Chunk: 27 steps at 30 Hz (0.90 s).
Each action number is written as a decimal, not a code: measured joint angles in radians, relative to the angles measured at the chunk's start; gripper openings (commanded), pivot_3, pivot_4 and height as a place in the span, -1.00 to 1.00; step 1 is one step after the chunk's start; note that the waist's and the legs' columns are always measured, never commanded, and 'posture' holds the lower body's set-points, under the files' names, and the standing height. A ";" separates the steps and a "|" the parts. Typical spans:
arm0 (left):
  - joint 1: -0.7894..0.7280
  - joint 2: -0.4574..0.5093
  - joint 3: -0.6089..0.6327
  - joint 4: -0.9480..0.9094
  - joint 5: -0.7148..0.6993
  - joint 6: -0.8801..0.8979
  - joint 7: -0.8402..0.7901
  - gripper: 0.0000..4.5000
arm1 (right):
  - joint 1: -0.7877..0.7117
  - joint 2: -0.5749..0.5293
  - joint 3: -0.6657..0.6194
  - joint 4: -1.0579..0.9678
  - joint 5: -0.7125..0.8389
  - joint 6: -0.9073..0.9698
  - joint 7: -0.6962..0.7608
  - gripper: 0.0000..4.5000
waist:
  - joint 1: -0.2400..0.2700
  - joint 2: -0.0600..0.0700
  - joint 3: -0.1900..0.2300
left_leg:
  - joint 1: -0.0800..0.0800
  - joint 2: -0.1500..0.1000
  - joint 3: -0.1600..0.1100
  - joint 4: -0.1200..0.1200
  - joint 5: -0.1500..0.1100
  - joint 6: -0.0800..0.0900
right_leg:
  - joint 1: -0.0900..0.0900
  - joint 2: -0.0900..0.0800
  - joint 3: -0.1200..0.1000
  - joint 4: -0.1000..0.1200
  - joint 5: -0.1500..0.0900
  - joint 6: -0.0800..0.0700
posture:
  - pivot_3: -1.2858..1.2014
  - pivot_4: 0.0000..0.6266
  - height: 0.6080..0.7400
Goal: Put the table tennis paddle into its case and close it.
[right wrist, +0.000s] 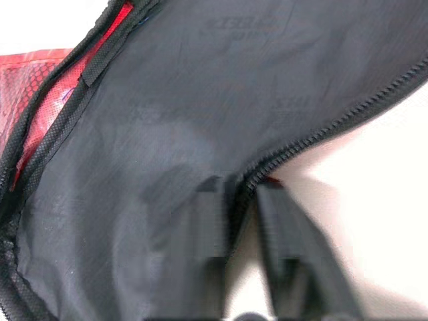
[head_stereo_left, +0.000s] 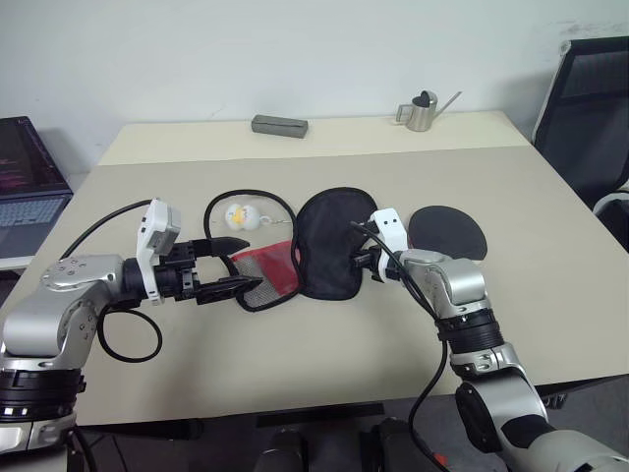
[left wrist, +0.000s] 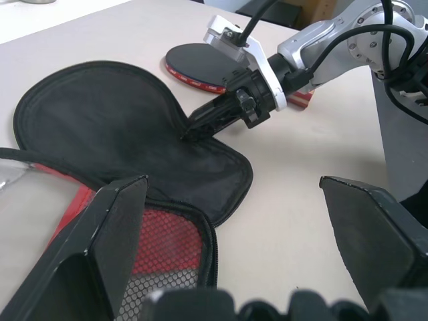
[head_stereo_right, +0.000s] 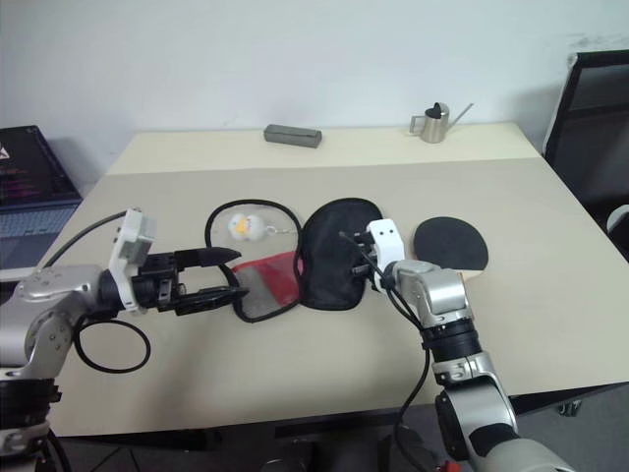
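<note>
Black fabric lies spread across the middle of a pale tan table (head_stereo_left: 295,383), where the case (head_stereo_left: 327,246) sits unzipped, its dark lining flap folded open toward the right and its red lower part with the mesh pocket lying on the left. The right gripper (left wrist: 189,129) has its two black fingers pinched together on the zippered edge of that open flap, at the notch where the round part narrows; the right wrist view shows one finger (right wrist: 210,221) over the lining and the other on the far side of the zipper teeth. The left gripper (head_stereo_left: 234,265) hangs just above the red mesh end of the case, fingers spread wide with nothing between them. The table tennis paddle (head_stereo_left: 449,232) lies flat on the table just beyond the right wrist, well clear of the case, its black rubber face up; from the left wrist view its red edge and a bit of the handle peek out behind the right arm. A small white-yellow ball (head_stereo_left: 237,213) rests near the case's far left edge, inside the black zippered rim of its open left half. At the back of the table stand a grey rectangular block (head_stereo_left: 279,124) and a small metal watering can (head_stereo_left: 423,111). A black office chair (head_stereo_left: 590,108) stands at the right, a laptop (head_stereo_left: 29,187) at the left.
</note>
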 measured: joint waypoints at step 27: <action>0.011 0.000 0.000 0.000 0.008 0.000 -0.004 1.00 | -0.125 -0.145 0.062 0.263 -0.086 -0.204 0.103 -0.99 | 0.000 0.000 0.000 | 0.000 0.000 0.000 0.000 0.000 0.000 | 0.000 0.000 0.000 0.000 0.000 0.000 | 0.03 -0.52 1.00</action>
